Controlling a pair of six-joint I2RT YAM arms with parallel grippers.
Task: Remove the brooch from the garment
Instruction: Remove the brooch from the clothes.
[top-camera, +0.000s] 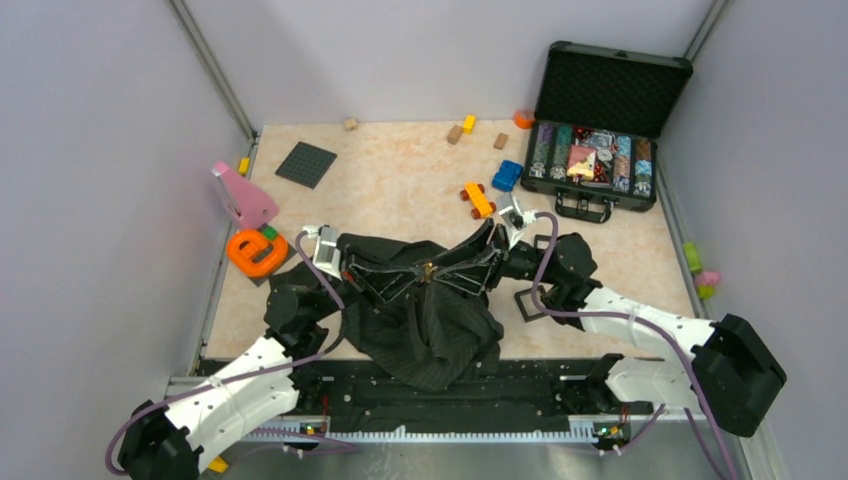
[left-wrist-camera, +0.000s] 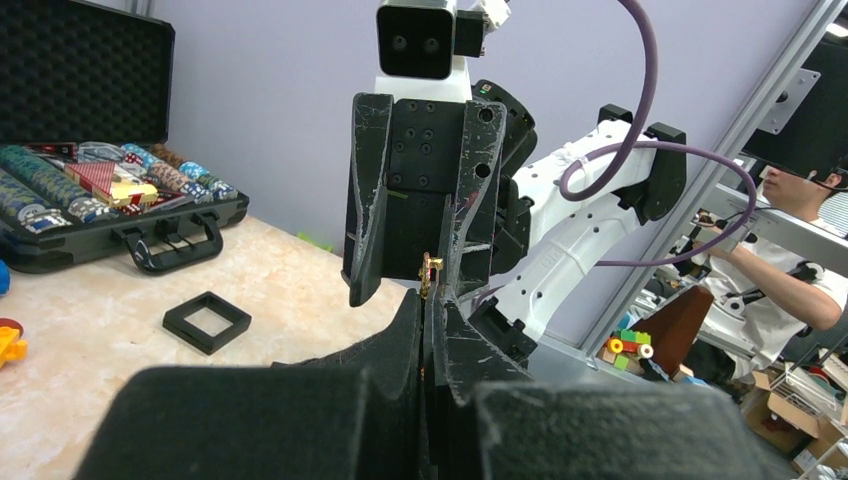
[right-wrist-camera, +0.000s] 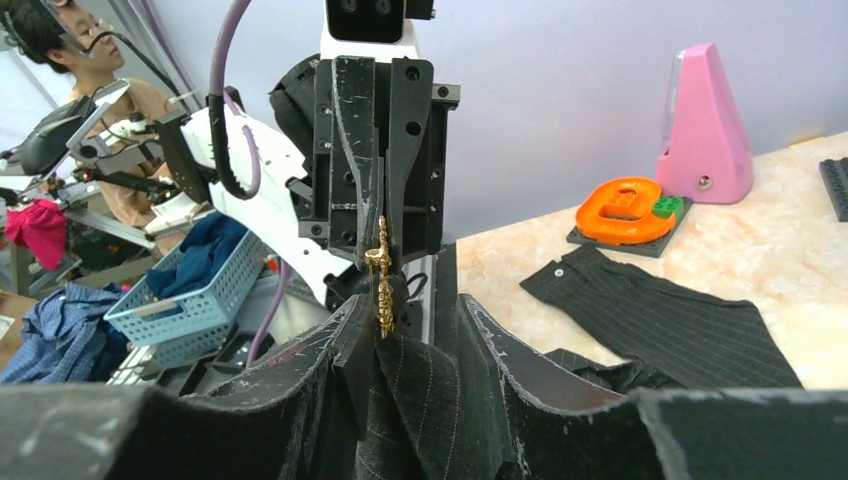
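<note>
Brooch (right-wrist-camera: 382, 295), gold and shiny, up in the air above the middle of the counter (top-camera: 400, 170), upright between the two end effectors facing each other tip to tip. Left end effector (left-wrist-camera: 427, 312) clenched tight, the brooch pinched at its fingertips and poking out just past them. Right end effector (right-wrist-camera: 408, 325) with jaws apart and a fold of the pinstriped shirt (top-camera: 430, 335) bunched between them; hard to tell whether pressing on the cloth or merely around it. Shirt dark, raised in the middle, stretched between both arms, the rest hanging down and spilling over the near edge of the counter, one sleeve end flat on the pale top in the right wrist view. Further back: open black case (top-camera: 612, 90) of poker chips, blue toy car (top-camera: 507, 175), orange ring (top-camera: 255, 252) beside a pink wedge (top-camera: 242, 195). Black square frame (left-wrist-camera: 206, 321) flat on the counter by the right arm.
</note>
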